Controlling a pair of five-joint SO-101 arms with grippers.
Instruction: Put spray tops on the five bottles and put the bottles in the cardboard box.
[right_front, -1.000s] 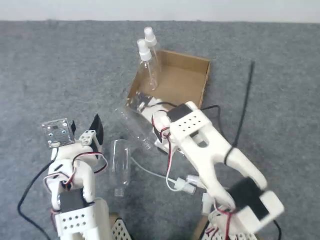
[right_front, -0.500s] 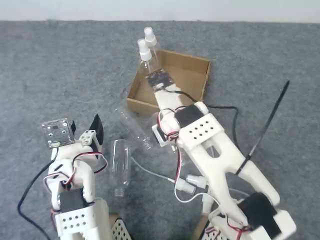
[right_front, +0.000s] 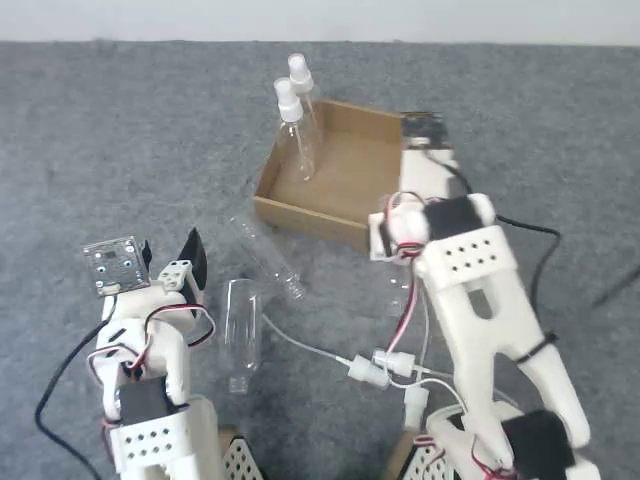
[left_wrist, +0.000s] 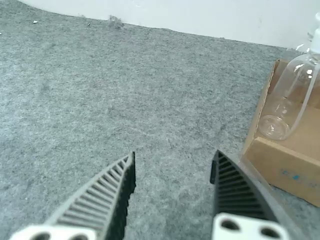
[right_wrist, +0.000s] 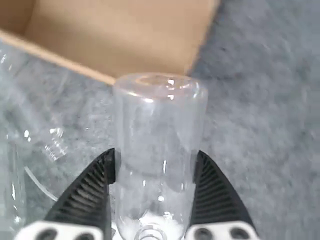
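Note:
My right gripper (right_wrist: 154, 159) is shut on a clear bottle (right_wrist: 157, 125) without a top, held just outside the near right corner of the cardboard box (right_wrist: 125, 30). In the high view the right arm (right_front: 465, 270) leans over the box's (right_front: 300, 215) right edge. Two bottles with spray tops (right_front: 297, 140) stand at the box's far left corner. Two topless bottles lie on the carpet, one slanted (right_front: 265, 255) and one nearer (right_front: 242, 335). The left gripper (left_wrist: 173, 159) is open above bare carpet, left of the box (left_wrist: 285, 160).
Loose white spray tops with thin tubes (right_front: 368, 372) lie on the carpet in front of the right arm's base, another (right_front: 415, 405) nearer still. Wires trail over the carpet to the right of the arm. Grey carpet stretches to the far left.
The right arm has swung from the box's near left side across to its right edge, carrying the clear bottle. The left arm has kept still.

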